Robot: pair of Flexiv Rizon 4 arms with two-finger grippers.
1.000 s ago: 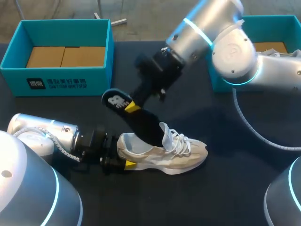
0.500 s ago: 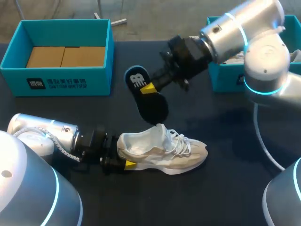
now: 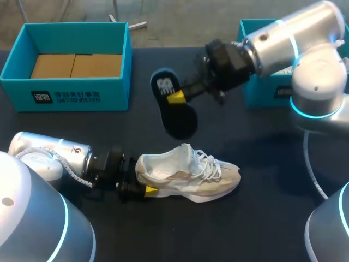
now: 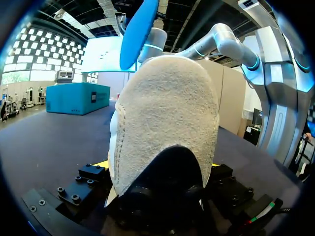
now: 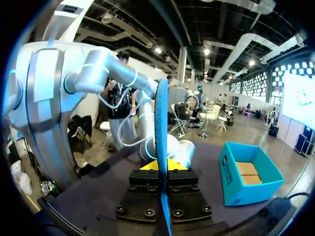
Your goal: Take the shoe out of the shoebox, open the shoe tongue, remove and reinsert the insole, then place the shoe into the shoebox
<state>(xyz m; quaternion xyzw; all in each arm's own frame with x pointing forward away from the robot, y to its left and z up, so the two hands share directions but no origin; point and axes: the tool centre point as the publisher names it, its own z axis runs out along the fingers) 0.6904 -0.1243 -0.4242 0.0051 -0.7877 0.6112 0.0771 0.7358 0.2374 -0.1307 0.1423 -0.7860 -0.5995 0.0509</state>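
Head view: dark table (image 3: 256, 218) bears shoe (image 3: 188, 174), teal shoebox (image 3: 65, 94); insole (image 3: 178, 121) held above.

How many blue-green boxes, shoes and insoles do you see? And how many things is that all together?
teal shoebox: 2
shoe: 2
insole: 1
Total: 5
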